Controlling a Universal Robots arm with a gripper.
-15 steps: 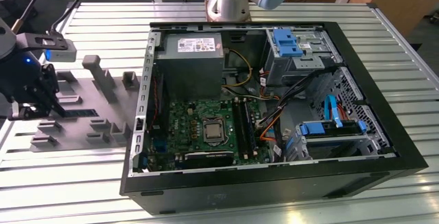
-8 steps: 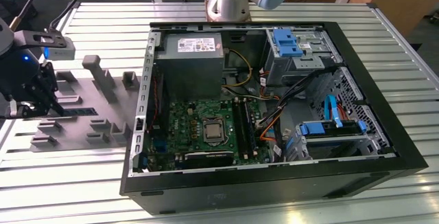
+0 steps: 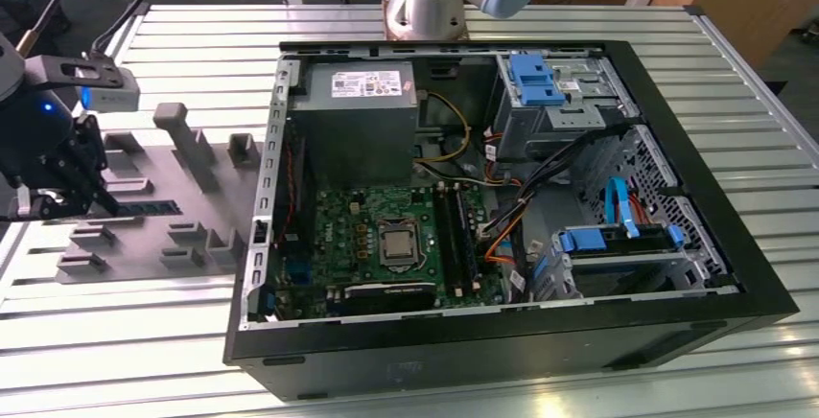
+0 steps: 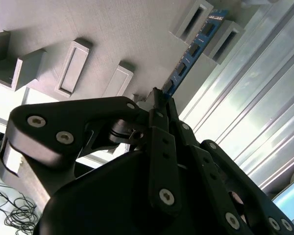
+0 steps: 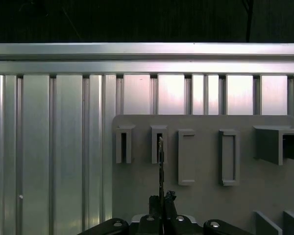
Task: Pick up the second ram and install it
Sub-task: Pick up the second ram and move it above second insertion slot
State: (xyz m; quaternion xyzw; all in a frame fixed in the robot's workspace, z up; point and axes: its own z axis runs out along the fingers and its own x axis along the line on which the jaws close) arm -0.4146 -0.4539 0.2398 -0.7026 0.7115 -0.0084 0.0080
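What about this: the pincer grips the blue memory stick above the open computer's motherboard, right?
No. The pincer does grip the blue memory stick, but over the grey fixture beside the computer case, not above its motherboard; the exterior view shows this.

Gripper (image 3: 64,202) at the exterior view's left, wrist pointing down. My 2 fingers (image 4: 159,142) are pinched together around the middle of the second ram (image 4: 193,46). My arm's base (image 3: 425,6) stands at the far side, mid-scene.
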